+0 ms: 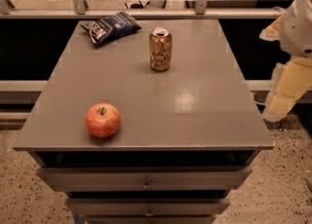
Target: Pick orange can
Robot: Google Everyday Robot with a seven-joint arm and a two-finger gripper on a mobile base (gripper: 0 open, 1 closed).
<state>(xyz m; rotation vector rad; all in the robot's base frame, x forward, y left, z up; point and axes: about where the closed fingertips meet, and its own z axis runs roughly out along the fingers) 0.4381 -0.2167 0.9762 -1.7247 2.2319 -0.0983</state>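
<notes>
The orange can (160,49) stands upright on the grey table top (195,101), toward the back and near the middle. It is copper-orange with pale script and a silver top. My gripper (283,94) hangs at the far right of the view, beyond the table's right edge and well away from the can, above table height. It holds nothing that I can see. The white arm (298,23) rises above it.
A red-orange apple (102,120) sits near the table's front left. A dark blue chip bag (110,27) lies at the back left. Drawers (146,179) are below the table top. A railing (146,11) runs behind the table.
</notes>
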